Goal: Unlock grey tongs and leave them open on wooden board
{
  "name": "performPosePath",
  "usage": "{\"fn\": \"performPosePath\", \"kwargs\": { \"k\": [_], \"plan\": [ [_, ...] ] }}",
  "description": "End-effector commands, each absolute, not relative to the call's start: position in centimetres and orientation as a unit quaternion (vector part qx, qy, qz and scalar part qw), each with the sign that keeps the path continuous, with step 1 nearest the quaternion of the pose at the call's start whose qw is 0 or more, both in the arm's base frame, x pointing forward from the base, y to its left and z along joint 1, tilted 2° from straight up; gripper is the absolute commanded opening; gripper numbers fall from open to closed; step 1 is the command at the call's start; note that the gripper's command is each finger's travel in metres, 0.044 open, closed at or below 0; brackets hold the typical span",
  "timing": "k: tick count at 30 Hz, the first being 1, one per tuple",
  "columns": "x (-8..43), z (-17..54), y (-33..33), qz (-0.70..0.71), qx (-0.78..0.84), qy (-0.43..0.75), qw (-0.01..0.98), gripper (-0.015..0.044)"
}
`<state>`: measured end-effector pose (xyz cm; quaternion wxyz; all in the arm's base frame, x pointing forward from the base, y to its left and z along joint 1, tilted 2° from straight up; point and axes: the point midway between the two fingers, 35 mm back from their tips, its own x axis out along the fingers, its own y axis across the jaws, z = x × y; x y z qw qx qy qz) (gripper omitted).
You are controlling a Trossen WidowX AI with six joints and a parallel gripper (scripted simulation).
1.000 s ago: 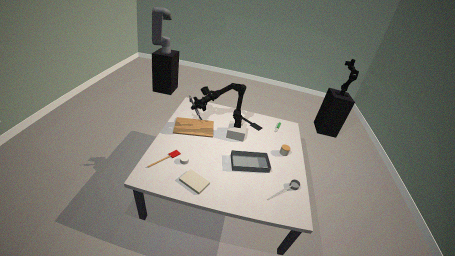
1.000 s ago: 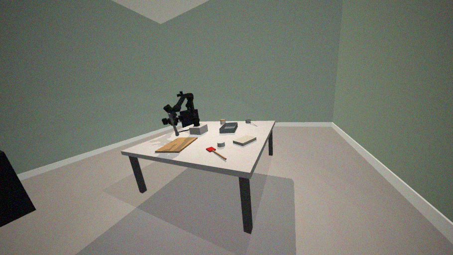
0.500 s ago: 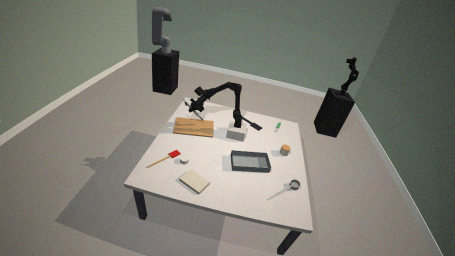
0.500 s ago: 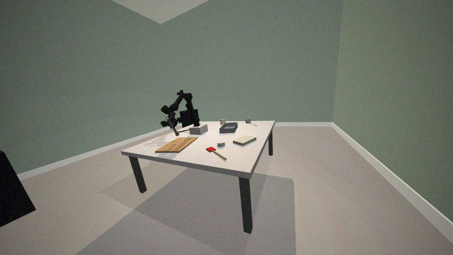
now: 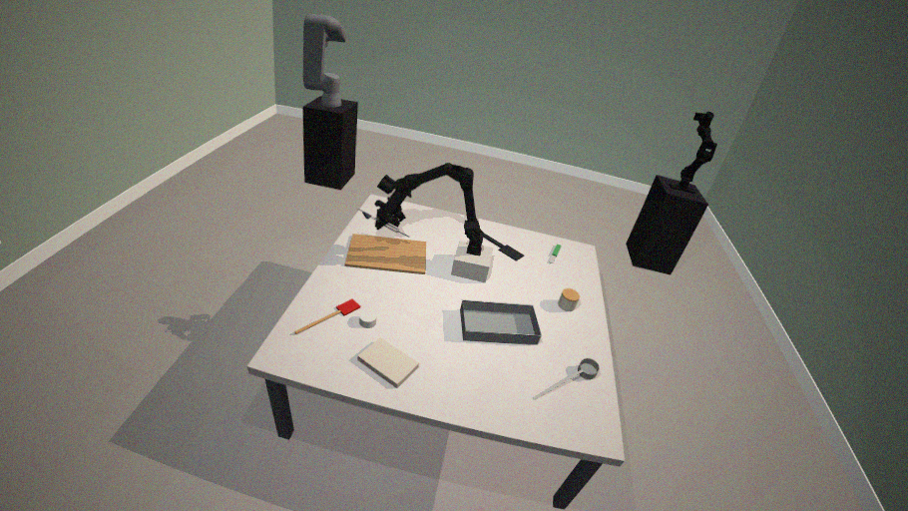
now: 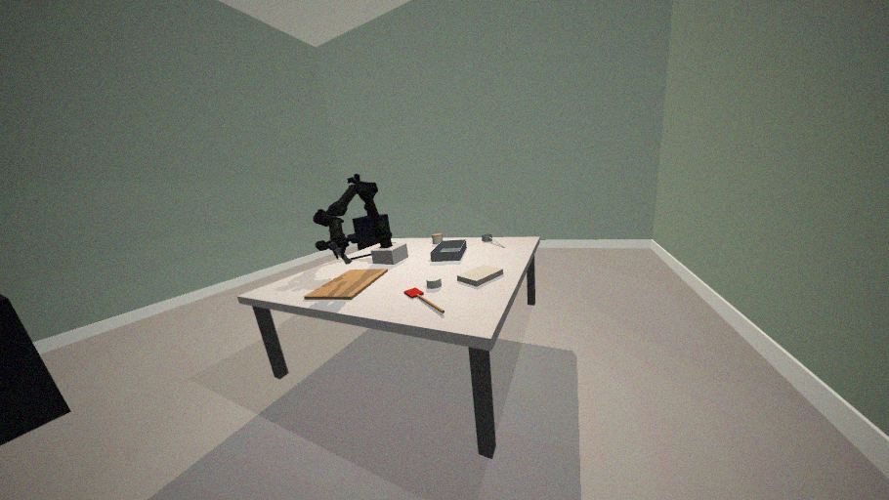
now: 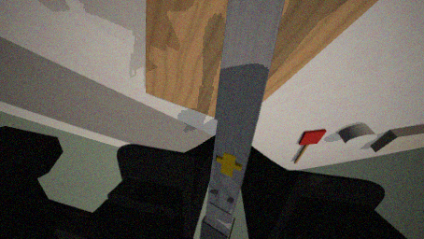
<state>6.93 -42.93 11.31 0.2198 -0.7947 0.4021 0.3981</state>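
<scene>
With the black parallel-jaw gripper (image 5: 388, 222) (image 6: 345, 258) (image 7: 227, 141) clamped on the grey metal tongs (image 5: 399, 231) (image 7: 240, 93), held beyond the brown wooden board (image 5: 385, 253) (image 6: 348, 284) (image 7: 182, 51), the arm should level them smoothly and lower them gently before releasing, lest they relock.

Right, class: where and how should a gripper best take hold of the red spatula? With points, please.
Grip the slim wooden handle of the red spatula (image 5: 324, 318) (image 6: 427, 301) (image 7: 306, 144) midway, I'd say, coming from above with the jaws closing across its length: it lies flat, and its handle is far narrower than its head.
</scene>
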Motion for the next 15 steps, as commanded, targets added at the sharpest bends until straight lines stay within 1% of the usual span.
{"fn": "performPosePath", "kwargs": {
  "k": [1,15],
  "plan": [
    [7.1,11.4,-43.2,0.423,-0.784,0.397,0.221,-0.0150],
    [7.5,10.2,-42.6,0.526,-0.725,0.365,0.252,-0.0150]
  ]
}}
